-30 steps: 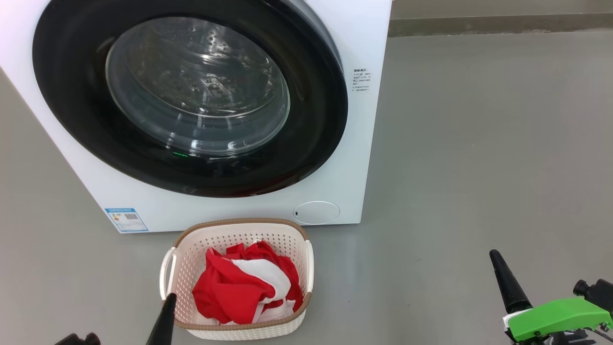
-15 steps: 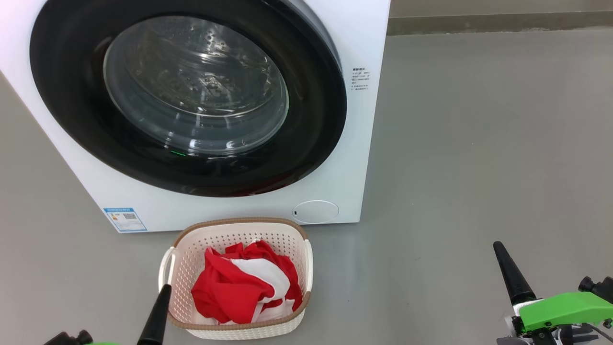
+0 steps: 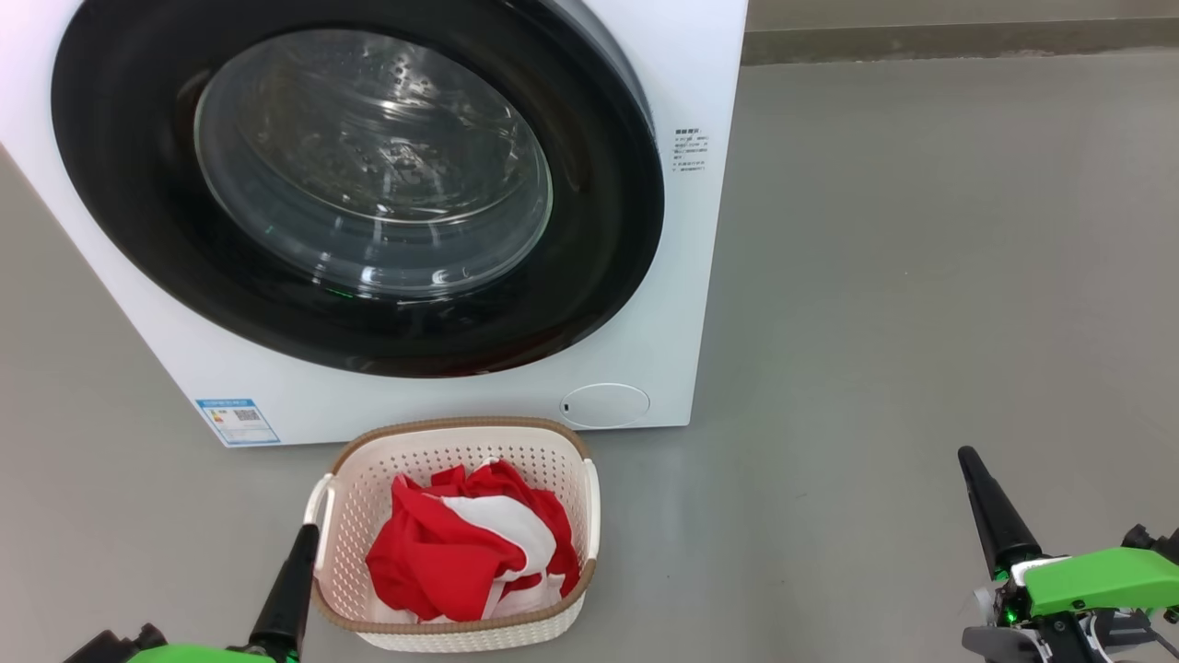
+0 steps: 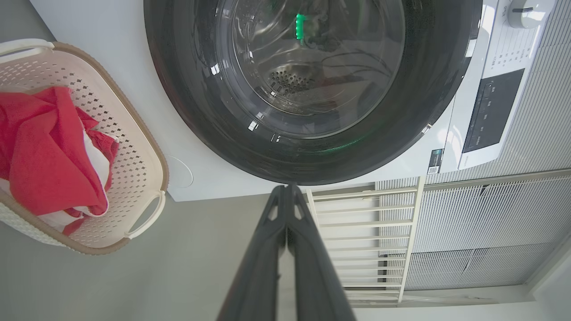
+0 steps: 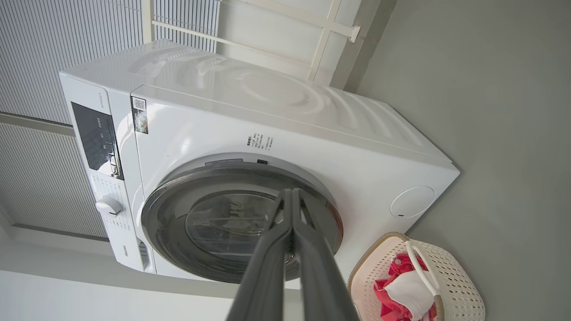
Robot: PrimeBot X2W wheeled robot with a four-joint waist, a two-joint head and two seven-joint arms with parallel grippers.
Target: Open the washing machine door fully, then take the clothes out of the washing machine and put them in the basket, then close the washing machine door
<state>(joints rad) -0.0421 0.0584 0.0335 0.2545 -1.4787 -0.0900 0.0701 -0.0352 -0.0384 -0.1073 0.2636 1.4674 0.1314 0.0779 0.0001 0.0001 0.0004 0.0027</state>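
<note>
The white washing machine point(image 3: 709, 83) stands ahead with its round black-rimmed door point(image 3: 129, 166) flat against the front. Through the glass the steel drum looks bare. On the floor before it sits the cream basket point(image 3: 543, 460), and the red and white clothes point(image 3: 461, 552) lie bunched inside. My left gripper point(image 3: 304, 536) is shut and empty, its tip high above the basket's left handle. My right gripper point(image 3: 967, 458) is shut and empty, high over the floor well right of the basket. Both wrist views look at the door point(image 4: 187, 111) point(image 5: 178, 209) past pressed-together fingers point(image 4: 267, 249) point(image 5: 312, 249).
Grey floor point(image 3: 921, 276) spreads to the right of the machine. A round white flap point(image 3: 605, 405) and a blue label point(image 3: 237, 421) mark the machine's lower front. A control panel with a knob point(image 5: 108, 206) sits at the top. A white slatted wall and frame point(image 4: 366, 214) stand behind.
Both grippers have risen slightly, the left tip sliding left off the basket's corner and the right one shifting right. The head view has drifted slightly.
</note>
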